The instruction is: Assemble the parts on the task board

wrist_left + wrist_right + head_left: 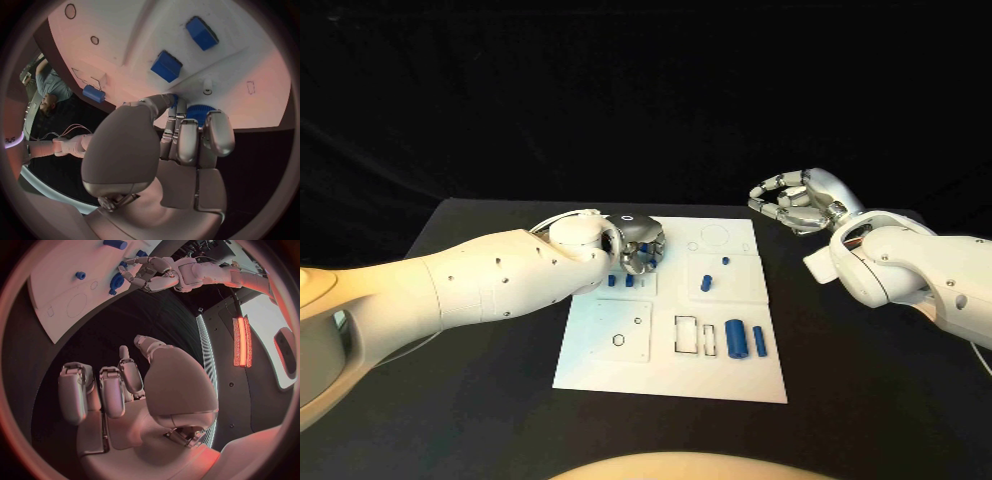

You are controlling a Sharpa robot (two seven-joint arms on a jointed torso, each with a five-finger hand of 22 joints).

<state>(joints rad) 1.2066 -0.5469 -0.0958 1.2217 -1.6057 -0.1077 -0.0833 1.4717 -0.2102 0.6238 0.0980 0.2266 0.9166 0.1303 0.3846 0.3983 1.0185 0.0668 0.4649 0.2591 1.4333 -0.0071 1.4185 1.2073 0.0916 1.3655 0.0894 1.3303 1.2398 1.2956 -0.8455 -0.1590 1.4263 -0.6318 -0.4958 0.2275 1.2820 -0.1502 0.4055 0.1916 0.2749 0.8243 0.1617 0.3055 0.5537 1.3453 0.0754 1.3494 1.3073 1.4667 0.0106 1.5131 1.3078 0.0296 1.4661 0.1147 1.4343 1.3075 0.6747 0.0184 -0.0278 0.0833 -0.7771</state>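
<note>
The white task board (pixel 596 360) lies in the middle of the black table. My left hand (pixel 639 246) hovers over its far left corner, and its fingers (pixel 187 137) grip a round ribbed blue part (pixel 199 112) against the board. Two small blue blocks (pixel 620 281) lie just nearer on the board, also seen as blue blocks (pixel 166 65) from the wrist. My right hand (pixel 795 201) is raised off the board's far right side, with its fingers (pixel 109 390) curled in and nothing in them.
A short blue cylinder (pixel 708 281) and a tiny blue piece (pixel 726 263) lie mid-board. Two long blue cylinders (pixel 747 339) lie beside a rectangular outline (pixel 689 335) at the near right. A small white peg (pixel 207 91) stands near the left fingers.
</note>
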